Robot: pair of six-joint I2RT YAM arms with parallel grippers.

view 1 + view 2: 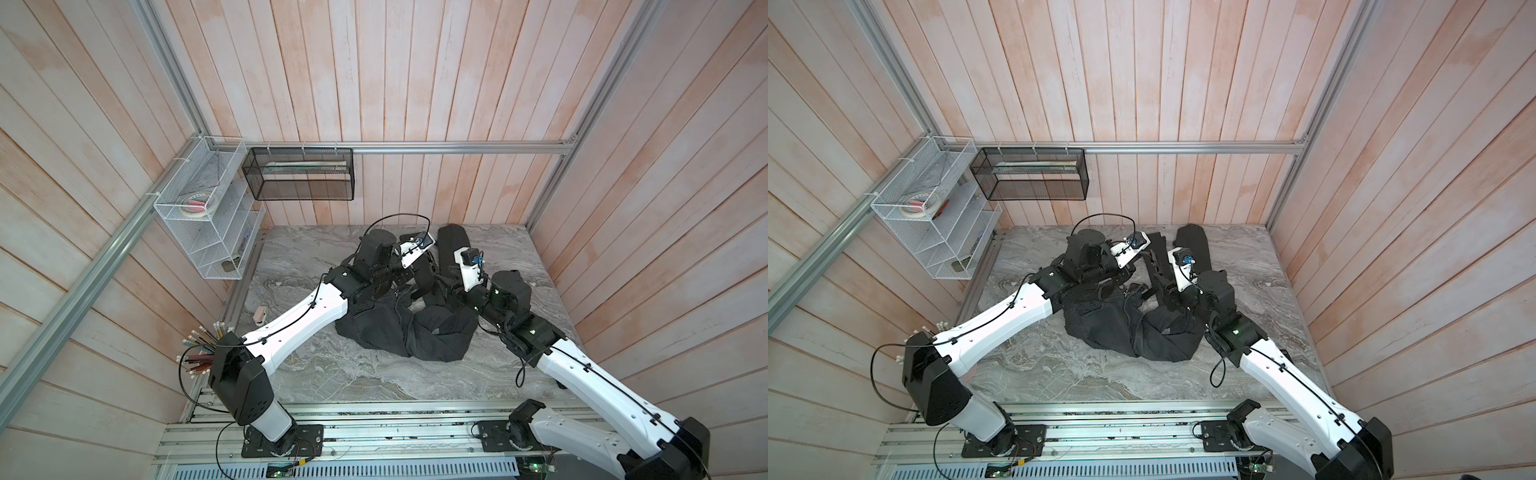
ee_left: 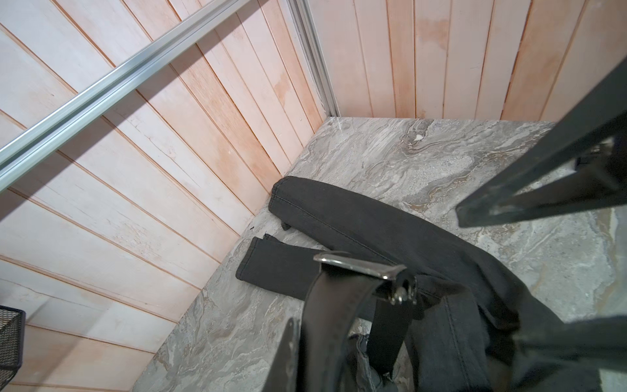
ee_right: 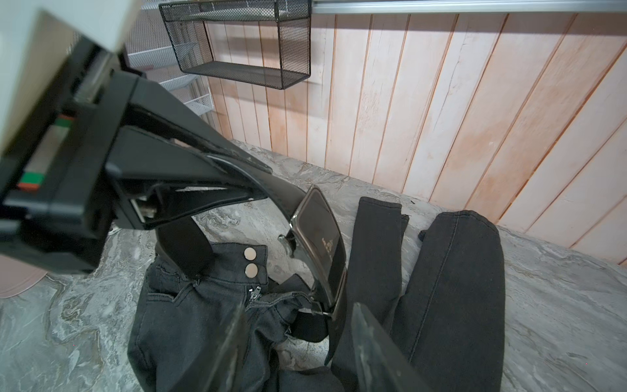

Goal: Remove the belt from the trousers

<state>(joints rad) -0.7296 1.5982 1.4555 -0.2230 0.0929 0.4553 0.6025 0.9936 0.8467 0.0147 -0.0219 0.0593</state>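
The belt [image 3: 183, 244] is lifted off the waist of the trousers [image 3: 190, 305]. Its glossy buckle [image 3: 319, 244] hangs in the air above the open fly and the two metal buttons [image 3: 250, 261], while the strap runs back down into the waistband, so by the look of it it is not yet out of the loops. Whether the buckle is fully undone cannot be told. The left hand [image 3: 251, 190] is clamped shut on the strap just behind the buckle. The right hand [image 3: 298, 305] has its fingers [image 3: 373, 356] spread wide on either side of the buckle's lower end and grips nothing. The trousers lie bunched in the middle of the marble surface [image 3: 543, 288], with the legs [image 3: 451, 288] stretched toward the back wall. The main risk is that nothing pins the cloth: a pull by the left hand would probably drag the whole garment along instead of sliding the strap free. The bulky buckle could also catch in a loop, the smooth strap could slip from a narrow pinch, and the two hands are close enough to knock together.
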